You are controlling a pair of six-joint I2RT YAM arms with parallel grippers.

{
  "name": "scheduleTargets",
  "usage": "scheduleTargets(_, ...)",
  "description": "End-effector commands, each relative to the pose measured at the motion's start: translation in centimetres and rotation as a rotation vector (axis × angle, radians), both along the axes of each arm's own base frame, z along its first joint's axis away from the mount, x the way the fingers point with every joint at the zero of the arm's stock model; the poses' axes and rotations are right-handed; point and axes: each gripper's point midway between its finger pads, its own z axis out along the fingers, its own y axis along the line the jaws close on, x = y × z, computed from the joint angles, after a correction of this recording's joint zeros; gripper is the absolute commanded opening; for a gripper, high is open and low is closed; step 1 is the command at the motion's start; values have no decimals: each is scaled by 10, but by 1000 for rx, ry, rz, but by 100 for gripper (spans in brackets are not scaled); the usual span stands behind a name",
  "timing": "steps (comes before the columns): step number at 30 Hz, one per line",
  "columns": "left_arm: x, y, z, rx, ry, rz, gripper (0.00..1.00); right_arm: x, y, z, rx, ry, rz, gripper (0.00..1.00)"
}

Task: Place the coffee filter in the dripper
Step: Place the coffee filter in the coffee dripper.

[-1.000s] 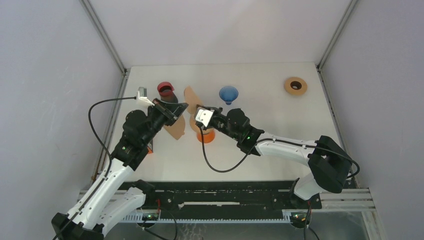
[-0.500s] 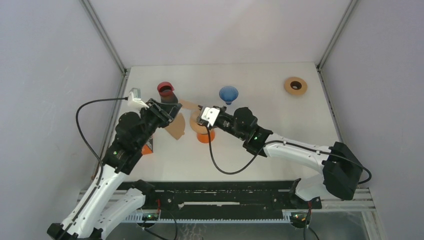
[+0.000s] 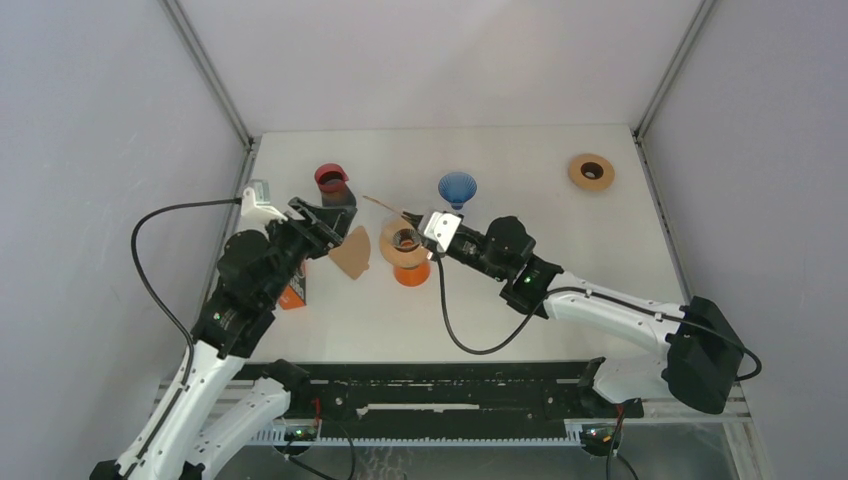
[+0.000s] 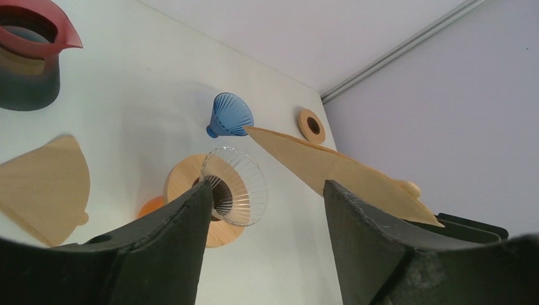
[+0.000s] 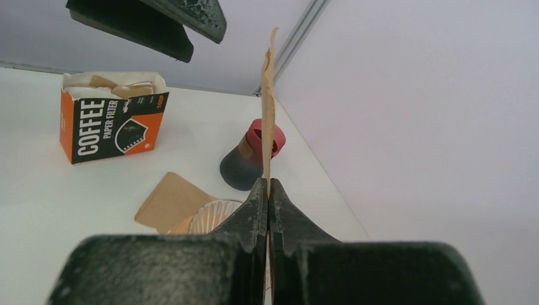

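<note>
A clear ribbed glass dripper (image 3: 404, 241) sits in a wooden collar on an orange base at the table's middle. My right gripper (image 3: 410, 219) is shut on a brown paper coffee filter (image 3: 384, 205), held edge-on well above the dripper, toward its far left. In the right wrist view the filter (image 5: 269, 108) stands straight up out of the pinched fingers (image 5: 267, 190), with the dripper (image 5: 213, 215) below. My left gripper (image 3: 333, 215) is open and empty to the left. Its view shows the filter (image 4: 330, 166) beyond its fingers (image 4: 267, 185).
A second filter (image 3: 351, 253) lies flat left of the dripper. A blue dripper (image 3: 457, 187) stands behind it. A dark, red-rimmed jug (image 3: 332, 182) is at the back left. An orange filter box (image 3: 293, 295) is near my left arm. A wooden ring (image 3: 590, 171) is far right.
My right gripper shut on the filter while my left gripper let it go and opened. The left arm drew back left; the right arm lifted the filter a little.
</note>
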Motion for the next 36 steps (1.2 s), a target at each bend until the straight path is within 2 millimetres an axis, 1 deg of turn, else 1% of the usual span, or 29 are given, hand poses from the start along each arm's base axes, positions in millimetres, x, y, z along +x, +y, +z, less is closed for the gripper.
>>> scheduleTargets(1, -5, -10, 33, -18, -93, -64, 72, -3, -6, 14, 58, -28, 5, 0)
scheduleTargets(3, -5, -20, 34, -39, -86, -113, 74, -2, -5, 12, 50, -39, -1, 0)
scheduleTargets(6, -5, -38, 29, -80, -59, -195, 76, 1, -4, 10, 37, -59, -12, 0)
scheduleTargets(10, -5, -48, 28, -132, -50, -245, 76, 3, -2, 6, 17, -77, -26, 0)
scheduleTargets(13, -5, -50, 26, -141, -41, -248, 76, 3, -1, 5, 9, -84, -32, 0)
scheduleTargets(21, -7, -52, 29, -189, -36, -257, 76, 4, 3, 3, 0, -104, -49, 0)
scheduleTargets(27, -5, -52, 20, -199, -6, -247, 75, 1, 7, 1, -7, -120, -51, 0)
scheduleTargets(36, -3, -44, 11, -203, 21, -193, 68, 3, 8, 0, -3, -119, -71, 0)
